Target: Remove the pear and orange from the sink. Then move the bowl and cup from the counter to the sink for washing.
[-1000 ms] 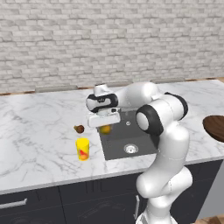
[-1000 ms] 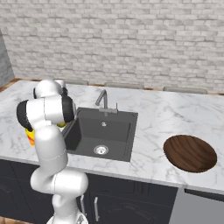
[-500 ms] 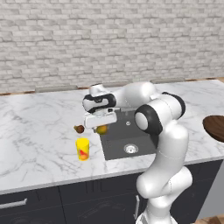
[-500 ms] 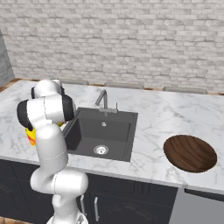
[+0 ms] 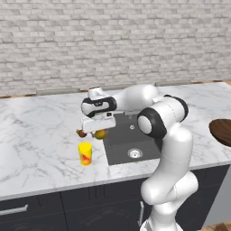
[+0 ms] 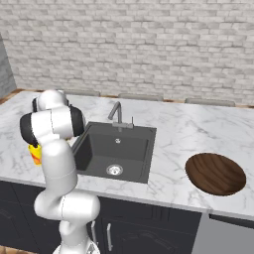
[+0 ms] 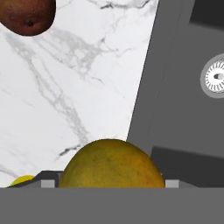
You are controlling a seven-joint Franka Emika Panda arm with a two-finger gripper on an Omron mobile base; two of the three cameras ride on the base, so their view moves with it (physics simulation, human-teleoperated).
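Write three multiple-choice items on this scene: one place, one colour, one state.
1. The pear lies: A in the sink; B on the counter; C in the cup.
2. The cup is: A yellow; B blue; C white.
3. The orange is: A on the drain; B held between the jaws; C loose on the counter.
B, it rests on marble beside the sink; A, its side is bright yellow; B, the hand view shows it between the finger tips.

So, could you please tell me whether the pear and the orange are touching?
Apart. The hand view shows bare marble counter between the pear at one edge and the orange at the other.
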